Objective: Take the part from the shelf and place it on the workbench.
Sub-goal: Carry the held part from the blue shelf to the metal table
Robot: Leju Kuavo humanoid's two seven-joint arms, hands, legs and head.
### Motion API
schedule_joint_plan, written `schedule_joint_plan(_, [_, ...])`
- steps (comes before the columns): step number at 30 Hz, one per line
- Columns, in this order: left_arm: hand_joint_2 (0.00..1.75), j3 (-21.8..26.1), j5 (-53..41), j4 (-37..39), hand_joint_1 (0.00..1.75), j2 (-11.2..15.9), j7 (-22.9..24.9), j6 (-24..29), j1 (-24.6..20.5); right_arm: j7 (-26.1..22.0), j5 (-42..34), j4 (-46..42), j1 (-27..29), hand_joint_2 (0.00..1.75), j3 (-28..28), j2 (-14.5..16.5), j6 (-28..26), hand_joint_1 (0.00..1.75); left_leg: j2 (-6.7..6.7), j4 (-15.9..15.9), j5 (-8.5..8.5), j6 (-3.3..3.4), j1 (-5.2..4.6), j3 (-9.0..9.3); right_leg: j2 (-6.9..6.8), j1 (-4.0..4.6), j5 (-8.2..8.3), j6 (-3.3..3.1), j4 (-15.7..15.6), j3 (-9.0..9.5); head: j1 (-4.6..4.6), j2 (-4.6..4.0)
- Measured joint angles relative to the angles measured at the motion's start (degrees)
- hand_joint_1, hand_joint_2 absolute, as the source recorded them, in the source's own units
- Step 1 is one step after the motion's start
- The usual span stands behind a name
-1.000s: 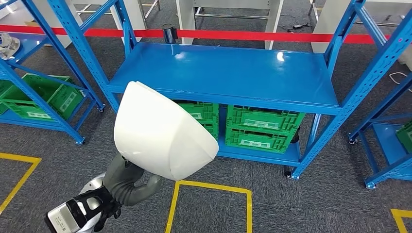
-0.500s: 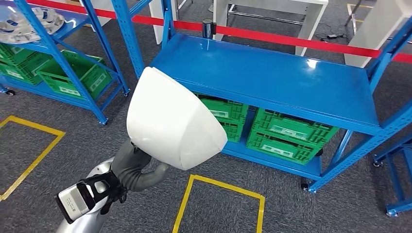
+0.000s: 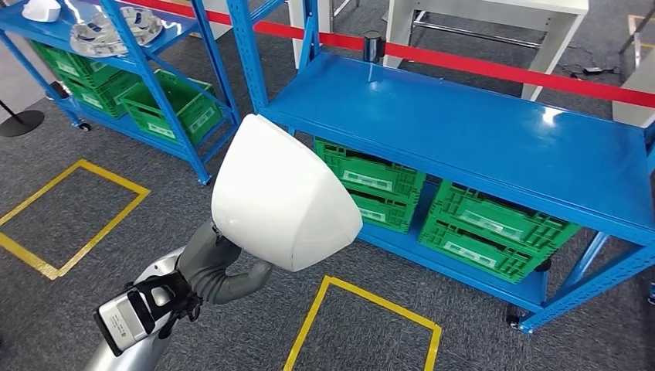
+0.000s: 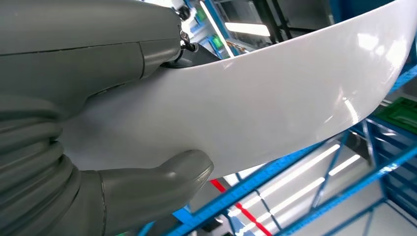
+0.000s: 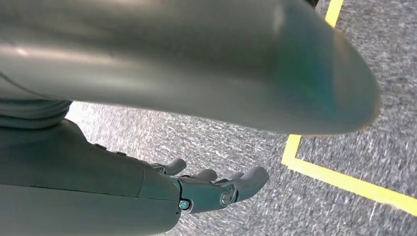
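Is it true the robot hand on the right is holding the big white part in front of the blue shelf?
Not quite. The left robot hand holds the big white part in front of the blue shelf, as the head view shows. The right robot hand holds nothing.

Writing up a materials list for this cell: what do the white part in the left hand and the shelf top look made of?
The white part looks like moulded plastic or painted composite, glossy: ceiling lights mirror on it in the left wrist view. The left hand grips its edge. The shelf top looks like painted sheet metal, blue, semi-gloss with light glints.
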Motion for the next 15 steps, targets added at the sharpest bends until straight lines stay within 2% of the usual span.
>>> schedule_joint_plan(1, [1.75, -0.08, 0.08, 0.05, 1.75, 0.24, 0.01, 0.06, -0.2, 0.03, -0.09, 0.01, -0.02, 0.0, 0.0, -0.04, -0.03, 0.0, 0.18, 0.53, 0.36, -0.15, 0.16, -0.17, -0.75, -0.02, -0.03, 0.04, 0.02, -0.01, -0.03, 0.0])
schedule_joint_plan(2, [1.75, -0.2, 0.22, 0.15, 1.75, 0.46, 0.01, 0.24, -0.62, 0.07, -0.14, 0.01, -0.04, 0.0, 0.0, -0.04, -0.04, 0.0, 0.46, -1.28, 1.71, -0.24, 0.31, 0.82, -1.48, -0.04, -0.09, 0.12, 0.05, 0.03, -0.07, 0.0])
schedule_joint_plan(3, [1.75, -0.34, 0.42, 0.24, 1.75, 0.65, 0.02, 0.46, -1.22, 0.11, -0.17, 0.02, -0.06, 0.0, 0.0, -0.03, -0.04, 0.0, 1.07, -4.94, 3.62, -0.28, 0.4, 2.8, -2.19, -0.08, -0.17, 0.26, 0.1, 0.11, -0.09, 0.0])
schedule_joint_plan(4, [1.75, -0.49, 0.71, 0.34, 1.75, 0.81, 0.01, 0.71, -1.93, 0.16, -0.15, 0.02, -0.07, 0.0, 0.0, -0.01, -0.02, 0.0, 2.23, -9.09, 5.05, -0.19, 0.35, 4.94, -2.86, -0.05, -0.28, 0.48, 0.14, 0.22, -0.11, 0.0])
schedule_joint_plan(5, [1.75, -0.66, 1.07, 0.46, 1.75, 0.92, 0.01, 0.96, -2.66, 0.25, -0.08, 0.02, -0.08, 0.0, 0.0, -0.01, 0.01, 0.0, 3.25, -12.53, 6.11, 0.11, 0.23, 6.69, -3.44, 0.05, -0.4, 0.77, 0.2, 0.31, -0.11, 0.0])
schedule_joint_plan(6, [1.75, -0.83, 1.48, 0.57, 1.75, 1.04, 0.01, 1.11, -3.28, 0.38, 0.02, 0.02, -0.1, 0.0, 0.0, -0.02, 0.03, 0.0, 3.94, -14.6, 6.57, 0.51, 0.05, 7.69, -3.91, 0.16, -0.45, 1.13, 0.21, 0.39, -0.08, 0.0])
schedule_joint_plan(7, [1.75, -0.97, 1.93, 0.73, 1.75, 1.21, 0.01, 1.24, -3.74, 0.59, 0.14, 0.02, -0.16, 0.0, 0.0, -0.02, 0.05, 0.0, 4.13, -15.31, 6.51, 0.99, -0.15, 7.91, -4.35, 0.28, -0.44, 1.53, 0.15, 0.46, -0.02, 0.0])
schedule_joint_plan(9, [1.75, -1.24, 2.71, 1.03, 1.75, 1.56, 0.02, 1.39, -4.25, 1.19, 0.45, 0.02, -0.29, 0.0, 0.0, -0.02, 0.14, 0.0, 2.93, -15.39, 6.83, 1.93, -0.26, 7.7, -5.11, 0.27, -0.41, 2.37, -0.04, 0.64, 0.07, 0.0])
schedule_joint_plan(10, [1.75, -1.32, 3.0, 1.14, 1.75, 1.74, 0.0, 1.45, -4.41, 1.45, 0.62, 0.02, -0.34, 0.0, 0.01, -0.02, 0.22, 0.0, 2.34, -15.59, 7.02, 2.35, -0.18, 7.69, -4.54, 0.15, -0.72, 2.74, 0.21, 0.64, 0.14, 0.0])
schedule_joint_plan(12, [1.75, -1.46, 3.25, 1.28, 1.75, 1.84, -0.01, 1.62, -4.76, 1.96, 0.83, 0.02, -0.32, 0.0, 0.02, -0.02, 0.46, 0.0, 1.25, -16.01, 7.44, 3.12, 0.08, 7.73, -1.58, -0.09, -3.05, 3.16, 3.72, -0.86, 0.37, 0.0])
schedule_joint_plan(13, [1.75, -1.53, 3.21, 1.37, 1.75, 1.8, -0.02, 1.72, -4.84, 2.2, 0.85, 0.02, -0.22, 0.0, 0.02, -0.02, 0.58, 0.0, 0.7, -16.06, 7.54, 3.35, 0.06, 7.62, 0.15, -0.12, -4.95, 3.21, 7.29, -2.56, 0.54, 0.0])
schedule_joint_plan(14, [1.75, -1.63, 3.04, 1.48, 1.75, 1.73, 0.01, 1.86, -4.85, 2.45, 0.86, 0.02, -0.09, 0.0, 0.02, -0.02, 0.73, 0.0, 0.08, -16.03, 7.6, 3.53, 0.0, 7.47, 1.09, -0.07, -6.8, 3.2, 11.4, -4.66, 0.66, 0.0])
schedule_joint_plan(15, [1.75, -1.75, 2.76, 1.6, 1.75, 1.66, 0.01, 2.05, -4.78, 2.63, 0.87, 0.02, 0.07, 0.0, 0.02, -0.03, 0.87, 0.0, -0.63, -15.99, 7.64, 3.61, -0.08, 7.34, 1.44, 0.03, -7.98, 3.18, 14.85, -6.52, 0.75, 0.0])
